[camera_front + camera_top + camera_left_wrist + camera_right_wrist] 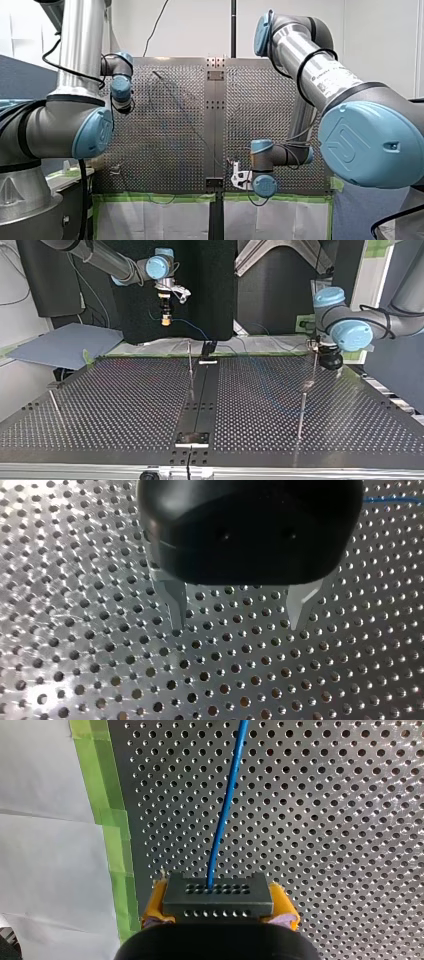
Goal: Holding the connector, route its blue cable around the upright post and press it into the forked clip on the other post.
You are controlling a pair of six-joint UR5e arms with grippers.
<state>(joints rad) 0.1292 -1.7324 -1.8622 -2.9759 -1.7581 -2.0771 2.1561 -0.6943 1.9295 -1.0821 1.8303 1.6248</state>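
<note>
My right gripper (220, 906) has its yellow pads shut on a dark rectangular connector (218, 892). The blue cable (227, 805) leaves the connector and runs ahead over the perforated plate. In the top view this gripper (166, 319) hangs above the table's far edge, and the cable (192, 329) droops toward a thin upright post (190, 362) at the middle. My left gripper (238, 625) is open just above the plate, with nothing between its metal fingers (178, 611). In the top view it (331, 361) sits at the far right beside another thin post (314, 367).
More thin posts stand on the plate at the top view's near right (301, 412) and left (54, 402). A dark centre rail (201, 400) splits the table. Green tape (112, 835) and white paper (45, 810) border the plate edge by my right gripper.
</note>
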